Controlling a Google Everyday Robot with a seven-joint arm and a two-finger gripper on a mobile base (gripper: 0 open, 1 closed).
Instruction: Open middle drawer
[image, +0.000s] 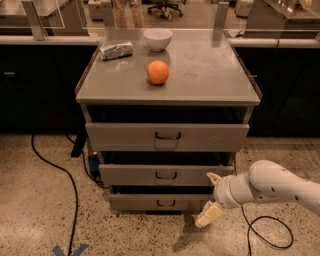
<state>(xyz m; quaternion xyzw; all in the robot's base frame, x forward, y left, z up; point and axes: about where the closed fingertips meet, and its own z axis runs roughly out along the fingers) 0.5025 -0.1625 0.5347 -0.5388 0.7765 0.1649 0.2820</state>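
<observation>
Jaws parted and empty, the gripper (211, 196) hovers low at the cabinet's right front, just beside the right end of the middle drawer (130, 175). The drawer's long front runs left to right, second of three. Its small dark handle (165, 175) lies left of the jaws, so the reach likely goes leftward.

Gripper (211, 196), fingers spread, is hanging by the middle drawer's (135, 175) right end. Open path is running leftward to its handle (165, 175). Top drawer (125, 136) is jutting out above, cable (270, 241) looping below-right.
</observation>
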